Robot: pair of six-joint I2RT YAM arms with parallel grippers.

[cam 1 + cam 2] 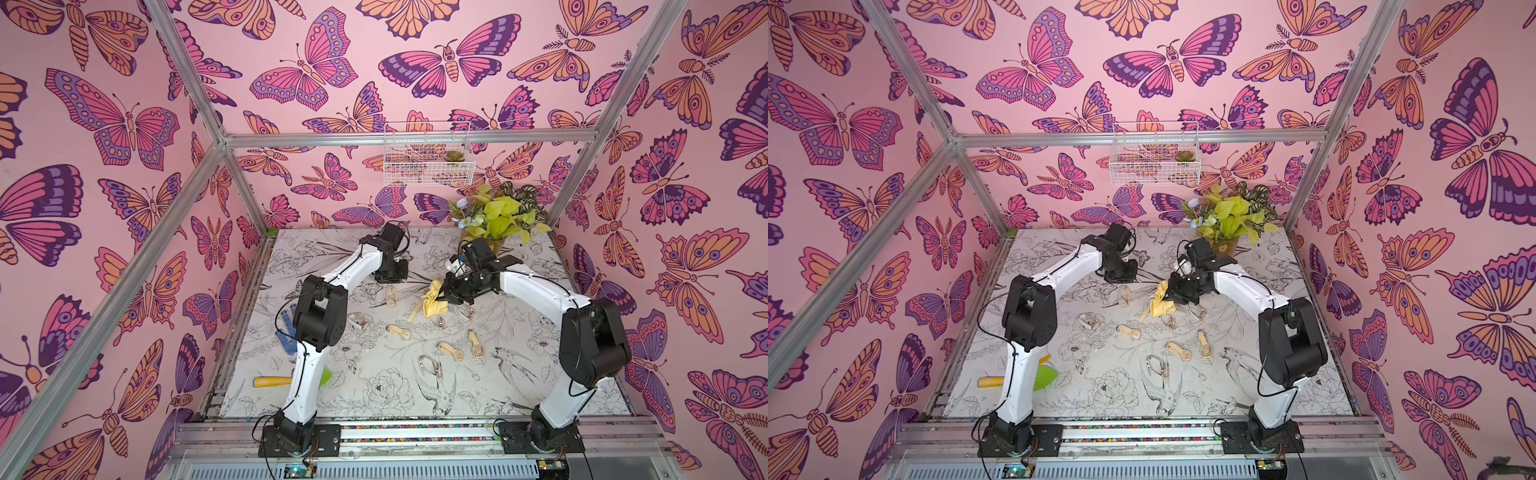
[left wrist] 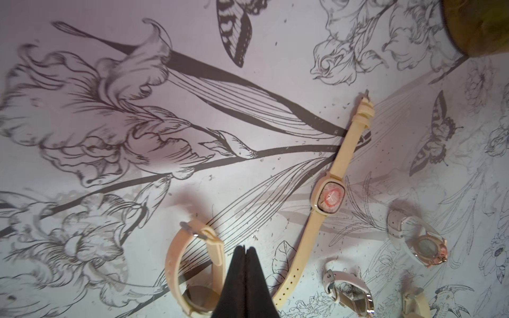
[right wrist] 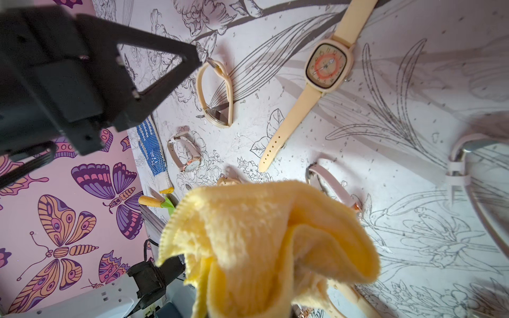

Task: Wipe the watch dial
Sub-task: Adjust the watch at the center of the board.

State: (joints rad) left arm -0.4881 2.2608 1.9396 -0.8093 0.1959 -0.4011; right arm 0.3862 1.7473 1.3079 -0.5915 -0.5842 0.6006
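- Yellow cloth point(image 3: 270, 242): you see it clamped in the right jaws, bunched and hanging from them.
- Left jaws: pressed together, holding nothing, tips poised over a looped beige watch point(image 2: 192, 275).
- Cream watch point(image 3: 326, 64) with the square dial: you find it flat on the tabletop point(image 3: 413, 137), face up, strap unbuckled, dial uncovered, clear of both jaws.
- Pale-strapped watch point(image 2: 424, 245): it lies on its side near the cream watch.

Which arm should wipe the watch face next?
The right arm. The right claw is shut on the fluffy yellow cloth, hanging close to the cream-strapped watch with the rounded-square dial, which lies face up. The left claw is shut and holds nothing.
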